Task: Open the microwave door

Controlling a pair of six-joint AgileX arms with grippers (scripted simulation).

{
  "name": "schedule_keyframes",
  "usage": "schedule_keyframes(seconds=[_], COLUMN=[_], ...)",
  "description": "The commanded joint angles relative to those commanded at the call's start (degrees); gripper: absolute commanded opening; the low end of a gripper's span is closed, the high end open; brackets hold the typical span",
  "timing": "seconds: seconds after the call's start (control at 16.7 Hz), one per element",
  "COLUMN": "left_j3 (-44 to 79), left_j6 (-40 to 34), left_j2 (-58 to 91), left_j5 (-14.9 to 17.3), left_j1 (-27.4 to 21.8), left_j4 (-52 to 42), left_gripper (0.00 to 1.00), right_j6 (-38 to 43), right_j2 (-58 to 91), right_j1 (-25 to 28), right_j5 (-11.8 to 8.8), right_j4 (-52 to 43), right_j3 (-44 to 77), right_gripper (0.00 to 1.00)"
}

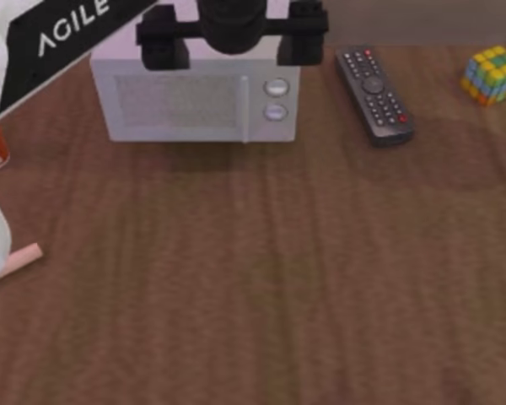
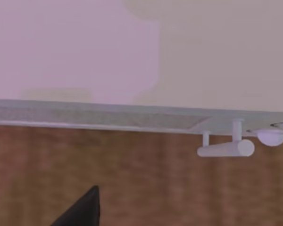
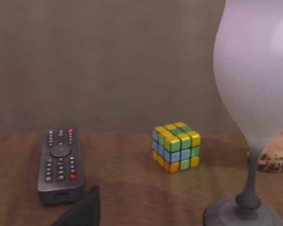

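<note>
The brown wooden surface (image 1: 261, 287) carries everything, and the microwave (image 1: 196, 94) is the biggest thing on it, standing at the far edge, left of the middle in the top view. Its door (image 1: 179, 103) lies flat against the body — closed — with the grey mesh window facing the near side and the slim vertical handle (image 1: 245, 110) just left of the two round silver knobs (image 1: 276, 99).

My left arm reaches in from the top view's left, and my left tool (image 1: 232, 29) hangs over the microwave's top at its back edge, above and behind the door, a little left of the knobs. The handle sits below and in front of it, apart from it. In the left wrist view the door's edge and the handle (image 2: 225, 148) show from above, with one dark fingertip (image 2: 82, 212) low in the frame; whether that tool's fingers are apart or together I cannot tell.

Right of the microwave lies a dark remote (image 1: 373, 94), near but not touching. Farther right sits a coloured cube (image 1: 492, 74). My right tool appears only as a dark fingertip (image 3: 82, 211) in the right wrist view, near the remote; its state I cannot tell either.
</note>
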Motion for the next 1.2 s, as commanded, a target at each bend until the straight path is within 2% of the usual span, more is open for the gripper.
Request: schedule_keyframes(seconds=[0.3,0.66,0.96,1.2], left_j3=[-0.24,-3.57,-4.15,-4.15], left_j6=[0.15,2.45,2.87,2.87], left_j2=[0.11,6.00,7.17,7.17], left_j5=[0.12,1.18,1.39,1.39], left_j1=[0.31,2.54,2.97,2.97], left_j4=[0.32,10.63,12.16,12.16], left_gripper=[1.00,1.00,1.00,0.70], right_j6=[0.00,0.00,0.00,0.00], right_j2=[0.00,0.00,0.00,0.00], right_j1=[0.00,0.00,0.00,0.00], right_j5=[0.00,0.00,0.00,0.00], right_j4=[0.00,0.00,0.00,0.00], right_j3=[0.00,0.00,0.00,0.00], right_gripper=[1.00,1.00,1.00,1.00])
